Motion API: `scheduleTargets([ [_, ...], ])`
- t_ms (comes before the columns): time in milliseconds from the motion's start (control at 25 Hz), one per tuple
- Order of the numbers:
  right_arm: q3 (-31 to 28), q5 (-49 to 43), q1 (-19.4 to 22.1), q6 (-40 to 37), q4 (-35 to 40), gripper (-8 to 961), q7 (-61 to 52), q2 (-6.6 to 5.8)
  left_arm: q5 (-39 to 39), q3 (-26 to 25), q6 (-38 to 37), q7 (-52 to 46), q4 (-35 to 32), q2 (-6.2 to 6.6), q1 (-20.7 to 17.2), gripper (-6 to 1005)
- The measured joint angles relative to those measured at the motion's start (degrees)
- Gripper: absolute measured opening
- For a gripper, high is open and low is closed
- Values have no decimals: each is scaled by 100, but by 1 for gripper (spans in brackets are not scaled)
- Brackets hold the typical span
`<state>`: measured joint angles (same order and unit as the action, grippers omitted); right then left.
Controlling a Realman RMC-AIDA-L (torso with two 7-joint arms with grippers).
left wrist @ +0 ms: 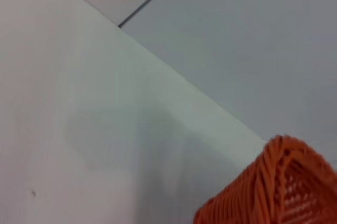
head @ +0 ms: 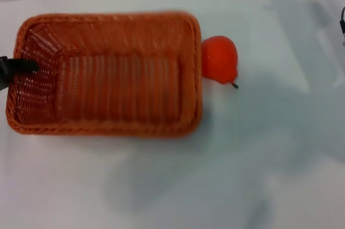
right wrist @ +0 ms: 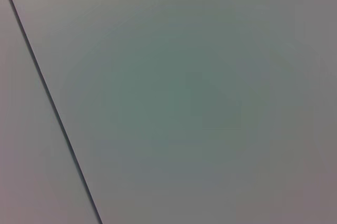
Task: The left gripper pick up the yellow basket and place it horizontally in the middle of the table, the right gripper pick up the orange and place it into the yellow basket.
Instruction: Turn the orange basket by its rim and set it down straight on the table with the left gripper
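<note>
From my head camera, the large orange-brown rectangular woven wicker basket (head: 108, 75) is lying lengthwise on the plain white smooth tabletop (head: 259, 159), with the glossy orange-red roundish fruit (head: 219, 59) touching its right short end. My slim black left gripper (head: 19, 66) is reaching in from the left edge over the basket's left rim; whether it is clamping that rim I cannot tell. My left wrist camera is catching only one basket corner (left wrist: 274, 192). My right wrist camera is showing bare surface. My right arm is barely peeking in at the far right edge.
</note>
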<state>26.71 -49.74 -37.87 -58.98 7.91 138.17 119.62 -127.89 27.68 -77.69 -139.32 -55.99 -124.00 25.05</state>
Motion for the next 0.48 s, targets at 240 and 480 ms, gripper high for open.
scheduleTargets([
  [240, -15, 0, -22, 0, -39, 474, -1, 7, 29, -18, -101, -4, 59, 17, -1, 272],
  [480, -17, 6, -32, 0, -56, 485, -1, 18, 34, -32, -336, -7, 97, 58, -5, 394],
])
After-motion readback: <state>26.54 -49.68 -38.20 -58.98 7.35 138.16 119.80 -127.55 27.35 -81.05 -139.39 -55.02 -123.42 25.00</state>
